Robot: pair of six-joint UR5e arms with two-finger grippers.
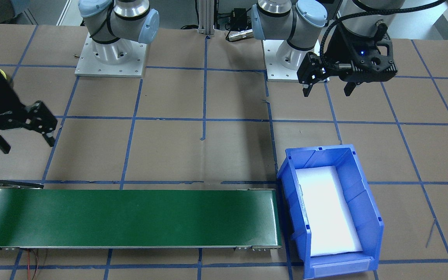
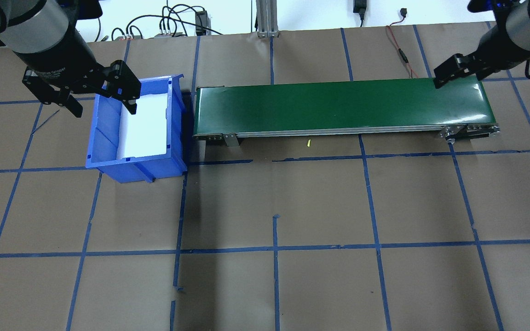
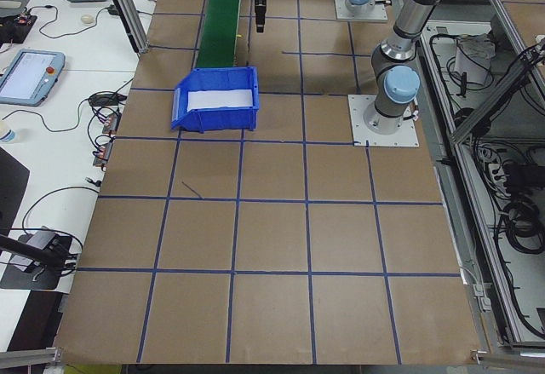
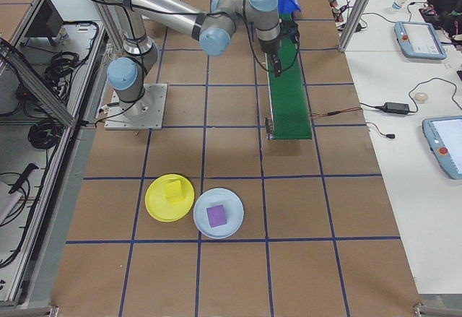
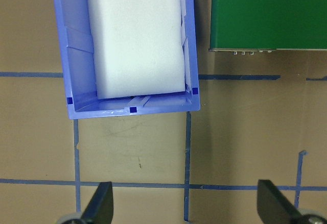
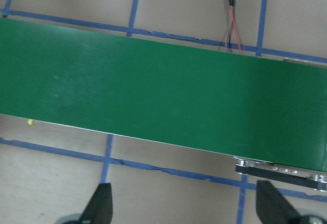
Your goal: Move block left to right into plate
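Plate (image 4: pixel 170 198), yellow, lies well apart from the conveyor (image 4: pixel 287 89) and seemingly already holds a yellow block (image 4: pixel 172 190). I see both the left gripper (image 2: pixel 97 99) and the right gripper (image 1: pixel 23 138) spread wide and empty. Judged: task complete or restarting; next I only draw the right gripper back.
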